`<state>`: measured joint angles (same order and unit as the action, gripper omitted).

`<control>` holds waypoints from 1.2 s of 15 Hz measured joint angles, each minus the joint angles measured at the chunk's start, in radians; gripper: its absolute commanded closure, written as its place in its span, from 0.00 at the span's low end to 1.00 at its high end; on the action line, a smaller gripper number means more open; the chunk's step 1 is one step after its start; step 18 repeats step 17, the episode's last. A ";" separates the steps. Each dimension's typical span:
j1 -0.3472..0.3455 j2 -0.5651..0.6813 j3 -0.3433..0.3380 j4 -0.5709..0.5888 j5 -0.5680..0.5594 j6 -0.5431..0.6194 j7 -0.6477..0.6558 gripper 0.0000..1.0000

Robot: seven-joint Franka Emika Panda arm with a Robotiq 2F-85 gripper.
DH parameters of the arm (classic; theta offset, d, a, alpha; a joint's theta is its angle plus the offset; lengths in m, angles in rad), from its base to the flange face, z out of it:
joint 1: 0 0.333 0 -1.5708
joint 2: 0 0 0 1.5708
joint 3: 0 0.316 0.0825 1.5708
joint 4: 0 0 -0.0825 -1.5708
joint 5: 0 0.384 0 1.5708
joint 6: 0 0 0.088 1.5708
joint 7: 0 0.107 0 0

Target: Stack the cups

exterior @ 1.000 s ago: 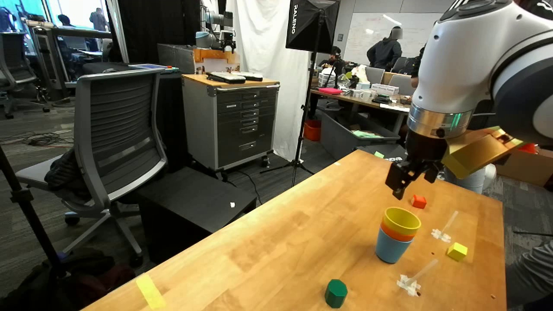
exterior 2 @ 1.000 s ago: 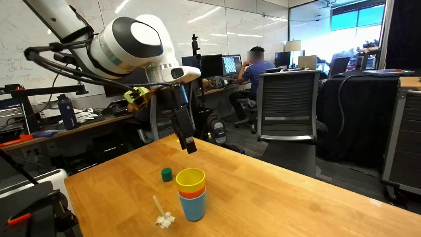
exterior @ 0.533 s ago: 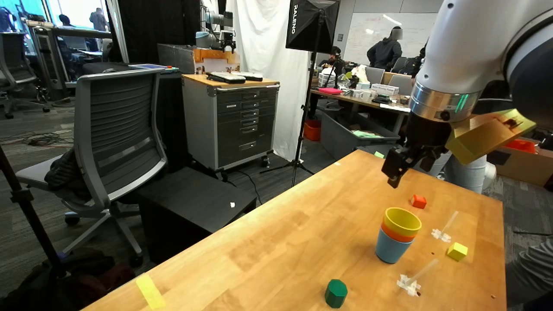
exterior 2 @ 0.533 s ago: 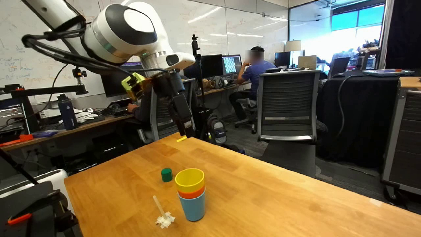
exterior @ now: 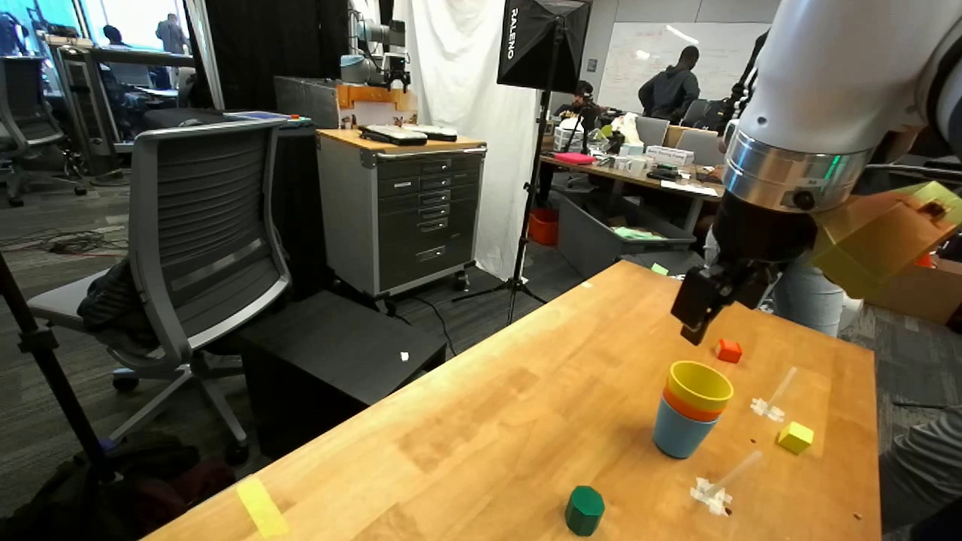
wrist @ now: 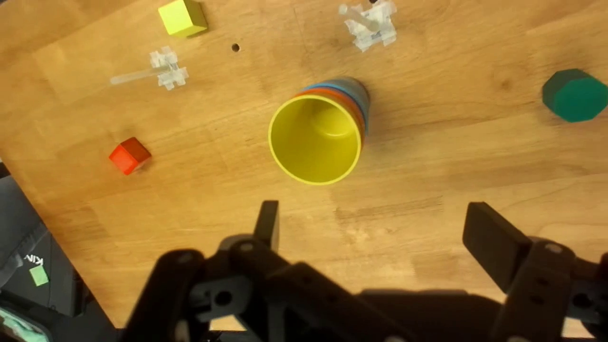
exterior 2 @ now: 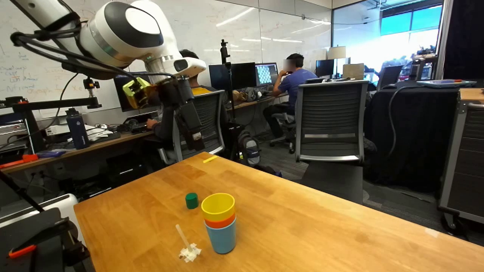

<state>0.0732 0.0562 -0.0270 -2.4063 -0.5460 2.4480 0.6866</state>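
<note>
wrist view: 3 stacked cups [wrist: 319,131] beyond claw [wrist: 374,213]

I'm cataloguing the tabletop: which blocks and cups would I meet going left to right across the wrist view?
Red block, yellow cube, stack of three nested cups, green hexagonal block.

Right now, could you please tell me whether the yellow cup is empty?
Empty: in the wrist view, the yellow cup shows only its bare inside.
</note>
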 measured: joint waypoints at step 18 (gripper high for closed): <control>0.004 -0.024 0.015 -0.017 0.017 -0.027 -0.003 0.00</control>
